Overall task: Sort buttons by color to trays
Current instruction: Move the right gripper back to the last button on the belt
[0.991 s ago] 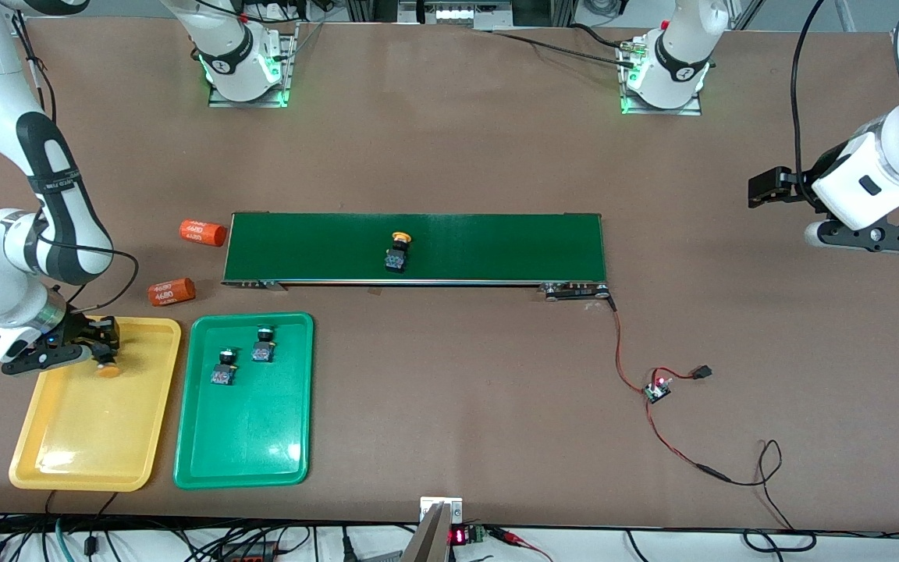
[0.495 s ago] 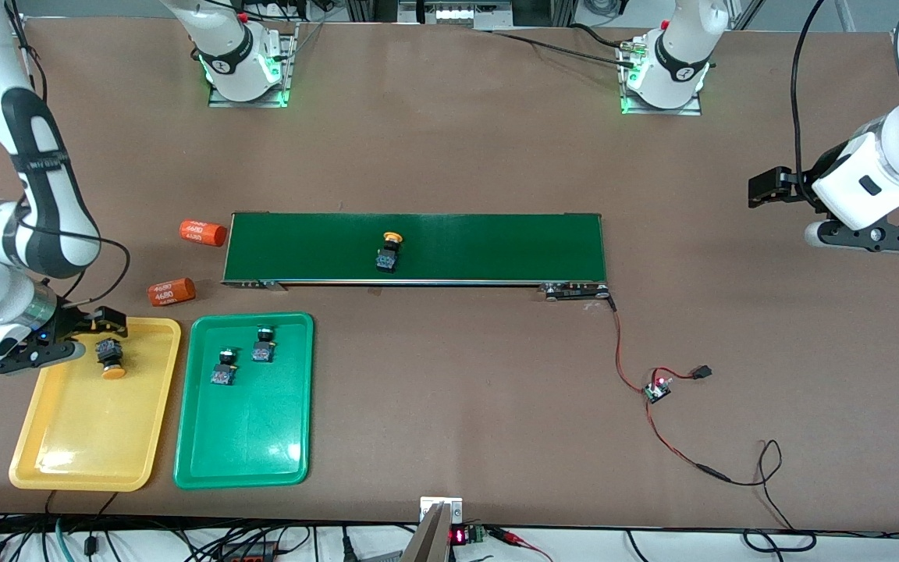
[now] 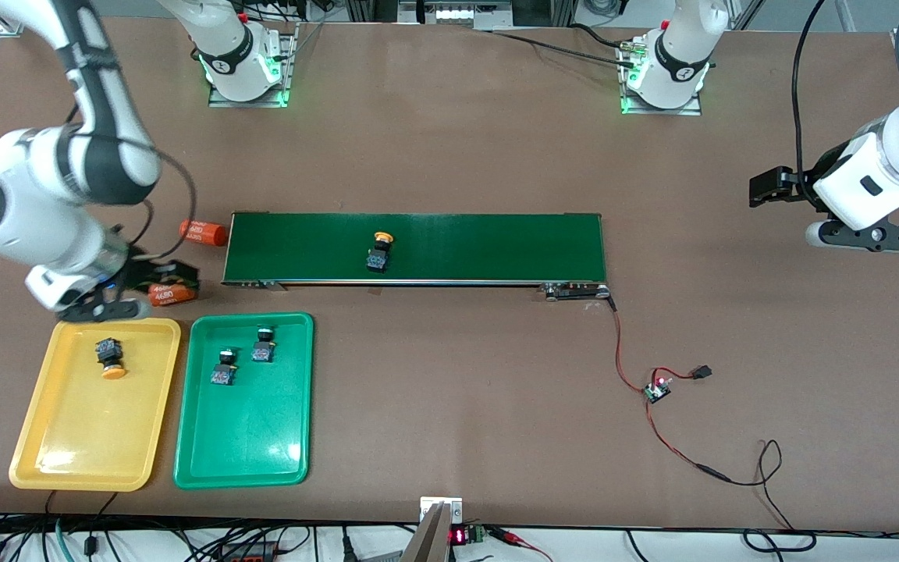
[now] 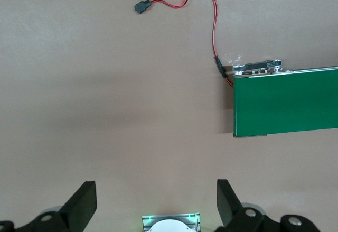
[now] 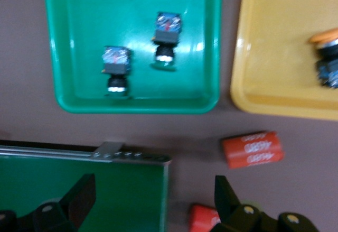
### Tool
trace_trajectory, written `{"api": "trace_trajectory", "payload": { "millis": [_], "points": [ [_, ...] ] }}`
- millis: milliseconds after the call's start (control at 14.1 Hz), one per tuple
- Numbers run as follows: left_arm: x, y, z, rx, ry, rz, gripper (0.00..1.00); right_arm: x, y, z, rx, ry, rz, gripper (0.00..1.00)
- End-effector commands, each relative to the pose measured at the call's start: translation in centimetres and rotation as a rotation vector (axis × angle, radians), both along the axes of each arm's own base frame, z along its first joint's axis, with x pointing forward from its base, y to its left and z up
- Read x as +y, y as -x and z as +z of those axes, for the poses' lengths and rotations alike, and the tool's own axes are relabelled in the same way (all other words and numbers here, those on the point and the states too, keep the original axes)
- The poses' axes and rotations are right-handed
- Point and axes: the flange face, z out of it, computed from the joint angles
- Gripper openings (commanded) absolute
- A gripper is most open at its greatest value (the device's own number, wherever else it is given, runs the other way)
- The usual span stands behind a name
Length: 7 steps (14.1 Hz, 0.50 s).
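Nearest the front camera, toward the right arm's end of the tabletop (image 3: 449, 406): yellow tray (image 3: 67, 453) and green tray (image 3: 243, 453), side by side, shallow, round-cornered. In the yellow tray, one orange-capped button (image 3: 109, 358), black-and-blue body, lying on its side near the tray's farther end. In the green tray, two green-capped buttons (image 3: 223, 369) (image 3: 263, 346), same dark bodies, close together, also toward the farther end. Farther on, an orange cylinder (image 3: 168, 293) marked 4680, with the right gripper (image 3: 118, 293) in the air just beside it, jaws wide and empty. Then the dark-green conveyor belt (image 3: 496, 250), carrying a second orange-capped button (image 3: 378, 254); another orange cylinder (image 3: 203, 232) off its end. At the left arm's end, the left gripper (image 3: 859, 234) waiting over bare tabletop, jaws wide, holding nothing.
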Motion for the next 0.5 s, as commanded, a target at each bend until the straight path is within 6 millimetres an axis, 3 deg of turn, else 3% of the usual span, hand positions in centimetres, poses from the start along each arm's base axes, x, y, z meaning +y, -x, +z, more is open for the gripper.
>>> {"api": "trace_trajectory", "payload": {
  "millis": [0,212,425],
  "points": [
    [0.3,-0.1,0.5,0.005,-0.007,-0.023,1.00,5.6,3.3,0.0,-0.031,-0.005,-0.081,1.00],
    [0.3,-0.1,0.5,0.005,-0.007,-0.023,1.00,13.0,5.4,-1.3,-0.060,-0.016,-0.109,1.00],
    [0.3,-0.1,0.5,0.006,-0.007,-0.023,1.00,17.5,7.3,-3.2,-0.069,-0.019,-0.109,1.00]
  ]
}}
